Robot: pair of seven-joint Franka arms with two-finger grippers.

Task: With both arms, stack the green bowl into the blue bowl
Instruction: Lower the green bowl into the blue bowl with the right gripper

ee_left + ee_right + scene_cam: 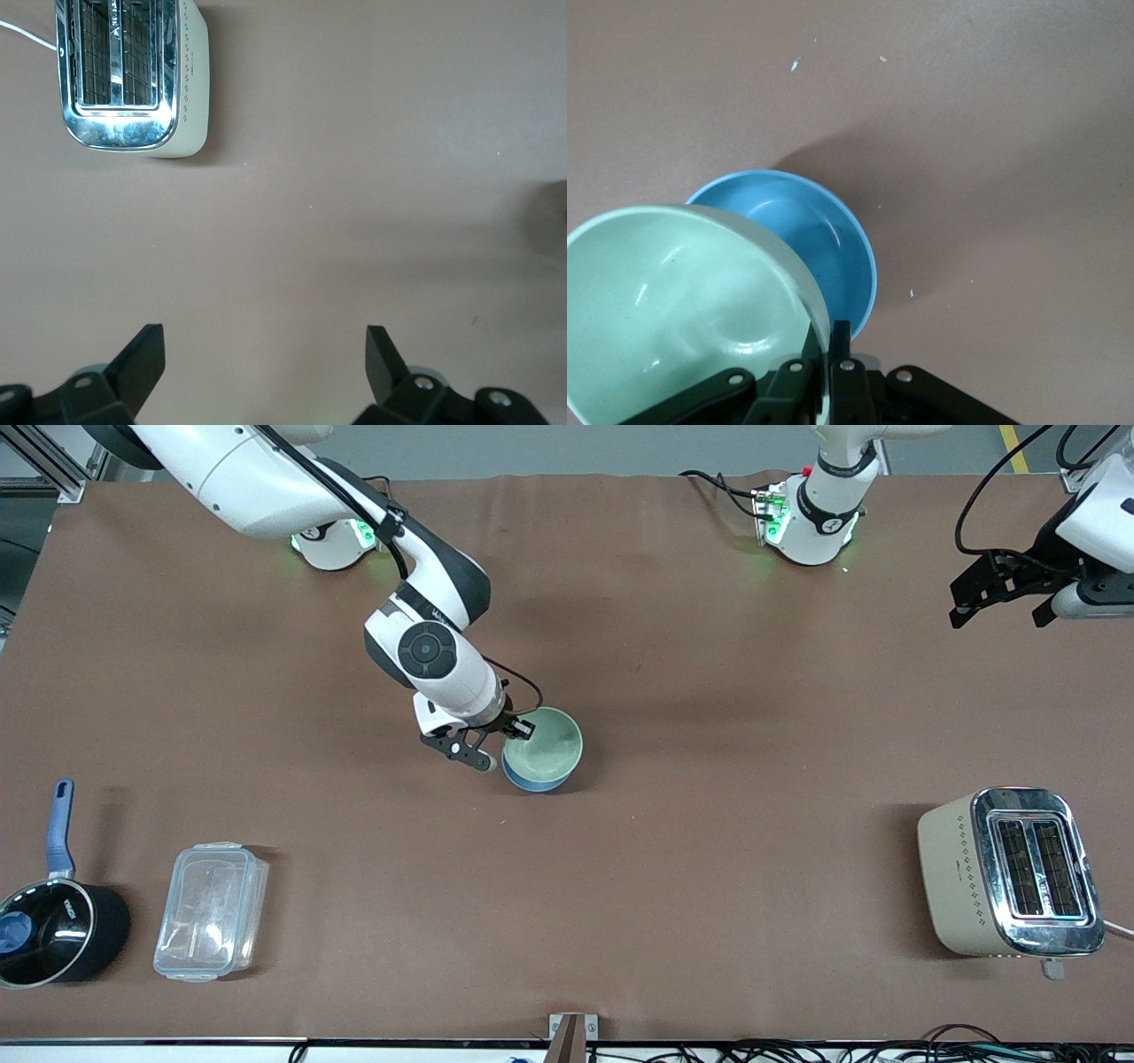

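Right, I have the right gripper (497,746) near the middle of the table (709,691), its fingers pinched on the rim of the green bowl (545,747), one finger inside the wall and one outside. The green bowl hangs from that grip directly over the blue bowl (534,781). In the front view the blue one shows only as a crescent under the green bowl's edge nearer the front camera. In the right wrist view the green bowl (682,310) is tilted and held just above the blue bowl (806,239), covering part of its opening; I cannot tell whether the two are touching. The blue bowl sits flat on the table.

My left gripper (1001,593) waits in the air over the left arm's end of the table, well apart from the bowls. Its fingers are spread wide with nothing between them, as the left wrist view shows (266,359). Below it, nearer the front camera, stands a toaster (1010,872).

At the right arm's end of the table, well apart from the working hand, sit a black saucepan (53,934) and beside it a clear plastic box (211,911).
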